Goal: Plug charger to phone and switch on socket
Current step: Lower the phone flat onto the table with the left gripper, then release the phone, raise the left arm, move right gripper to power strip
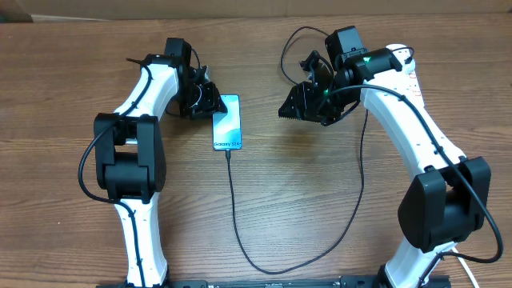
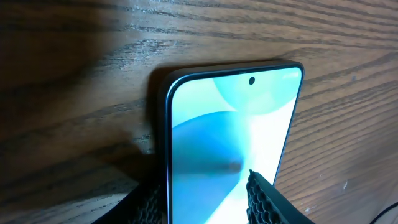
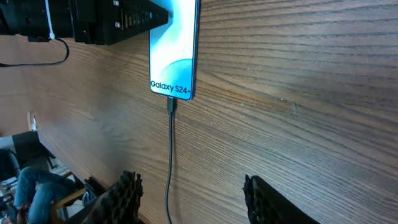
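Two pincers at work: my right pincer [image 3: 188, 180], spread and empty, hangs above the table [image 3: 298, 93] to the right of the phone [image 1: 227, 122]; my left pincer [image 2: 202, 186] is over the phone's left edge, though whether it pinches I cannot tell. The charger [image 1: 234, 208] looks seated in the phone's near end, its cable trailing near and right. A tug from the left could unseat the tip; a blind sweep could snag the cable

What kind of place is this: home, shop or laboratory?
Probably a robotics lab: left arm and right arm at a wooden table, a phone with charger attached, someone seated nearby.
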{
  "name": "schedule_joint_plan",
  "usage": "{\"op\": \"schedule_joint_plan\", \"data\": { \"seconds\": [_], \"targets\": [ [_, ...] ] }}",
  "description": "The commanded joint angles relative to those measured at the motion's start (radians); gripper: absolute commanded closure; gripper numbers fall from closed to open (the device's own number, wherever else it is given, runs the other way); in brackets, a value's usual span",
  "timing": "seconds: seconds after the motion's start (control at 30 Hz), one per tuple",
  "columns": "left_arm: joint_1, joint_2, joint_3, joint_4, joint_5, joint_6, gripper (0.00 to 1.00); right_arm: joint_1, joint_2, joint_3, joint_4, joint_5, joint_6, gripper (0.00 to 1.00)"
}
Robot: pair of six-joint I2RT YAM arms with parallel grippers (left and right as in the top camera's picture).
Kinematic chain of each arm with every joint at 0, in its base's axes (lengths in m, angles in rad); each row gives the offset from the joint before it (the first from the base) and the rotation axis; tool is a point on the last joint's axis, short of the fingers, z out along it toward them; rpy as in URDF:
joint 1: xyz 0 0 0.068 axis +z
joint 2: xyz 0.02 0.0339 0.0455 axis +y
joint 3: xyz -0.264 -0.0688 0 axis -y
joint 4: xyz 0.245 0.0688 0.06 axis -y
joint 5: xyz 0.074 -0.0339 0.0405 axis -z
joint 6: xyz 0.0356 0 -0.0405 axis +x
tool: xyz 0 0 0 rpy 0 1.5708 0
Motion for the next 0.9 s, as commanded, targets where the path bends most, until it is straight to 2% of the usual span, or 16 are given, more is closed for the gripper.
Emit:
{"op": "schedule_joint_plan", "data": {
  "seconds": [0.0, 0.1, 0.17, 0.43, 0.53, 0.67, 0.87],
  "targets": [
    [-0.006, 0.011, 0.013, -0.008, -0.051, 0.015, 0.55, 0.001, -0.037, 0.027, 0.001, 0.009, -0.008, 0.46],
    [-0.006, 0.011, 0.013, -0.008, -0.093, 0.003, 0.41, 0.001, -0.037, 0.027, -0.003, 0.010, -0.009, 0.46],
    [-0.006, 0.010, 0.014, -0.013, -0.113, -0.003, 0.38, 0.001, -0.037, 0.027, -0.005, 0.010, -0.009, 0.46],
    [-0.005, 0.006, 0.137, -0.136, -0.218, -0.011, 0.38, 0.001, -0.037, 0.027, -0.005, 0.010, -0.009, 0.46],
    [-0.005, 0.006, 0.237, -0.211, -0.247, -0.011, 0.36, -0.001, -0.037, 0.027, -0.002, 0.009, -0.009, 0.47],
    [-0.005, -0.003, 0.462, -0.348, -0.286, -0.011, 0.31, -0.004, -0.039, 0.029, -0.002, 0.009, -0.009, 0.47],
    [-0.005, -0.080, 0.663, -0.431, -0.313, -0.015, 0.30, -0.034, -0.079, 0.030, -0.002, 0.009, -0.009, 0.48]
  ]
}}
